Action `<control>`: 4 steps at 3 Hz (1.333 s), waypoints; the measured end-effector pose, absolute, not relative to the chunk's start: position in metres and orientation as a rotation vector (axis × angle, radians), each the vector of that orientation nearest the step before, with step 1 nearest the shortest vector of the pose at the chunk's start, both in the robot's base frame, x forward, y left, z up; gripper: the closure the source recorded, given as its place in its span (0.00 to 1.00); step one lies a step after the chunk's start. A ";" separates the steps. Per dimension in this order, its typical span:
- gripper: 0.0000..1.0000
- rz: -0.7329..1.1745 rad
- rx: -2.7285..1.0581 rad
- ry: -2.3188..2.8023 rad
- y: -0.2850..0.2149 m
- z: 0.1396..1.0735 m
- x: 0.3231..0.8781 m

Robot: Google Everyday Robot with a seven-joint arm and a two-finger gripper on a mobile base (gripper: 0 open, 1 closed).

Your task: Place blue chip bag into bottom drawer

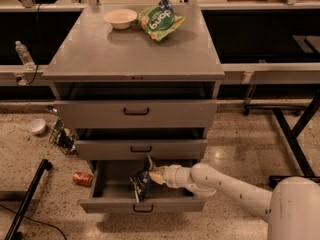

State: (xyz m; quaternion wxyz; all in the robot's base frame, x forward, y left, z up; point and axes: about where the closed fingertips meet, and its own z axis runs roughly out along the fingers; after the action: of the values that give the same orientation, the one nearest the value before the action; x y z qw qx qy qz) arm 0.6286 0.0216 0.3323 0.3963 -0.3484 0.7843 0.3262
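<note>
Claw (153, 175) tight on blue chip bag (142, 183) inside bottom drawer (112, 204)

Floor (250, 139): speckled beige stone is spreading around the furniture.
Cabinet (135, 54): grey metal, is standing at centre.
Rear shelving (265, 31): is sitting in shadow.
Gripper (153, 175): is pinching the blue chip bag (141, 184) in the open bottom drawer (115, 205).
</note>
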 end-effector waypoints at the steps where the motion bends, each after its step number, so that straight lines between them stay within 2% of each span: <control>1: 1.00 0.788 -0.870 2.001 0.016 0.313 0.628; 2: 1.00 0.775 -0.859 2.009 0.013 0.297 0.631; 3: 0.82 0.737 -0.819 2.030 0.008 0.285 0.635; 4: 0.59 0.735 -0.799 2.026 0.006 0.277 0.645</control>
State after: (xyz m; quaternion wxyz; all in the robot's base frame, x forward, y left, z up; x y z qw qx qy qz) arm 0.6451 0.0062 0.2770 0.4091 -0.3173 0.8043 0.2918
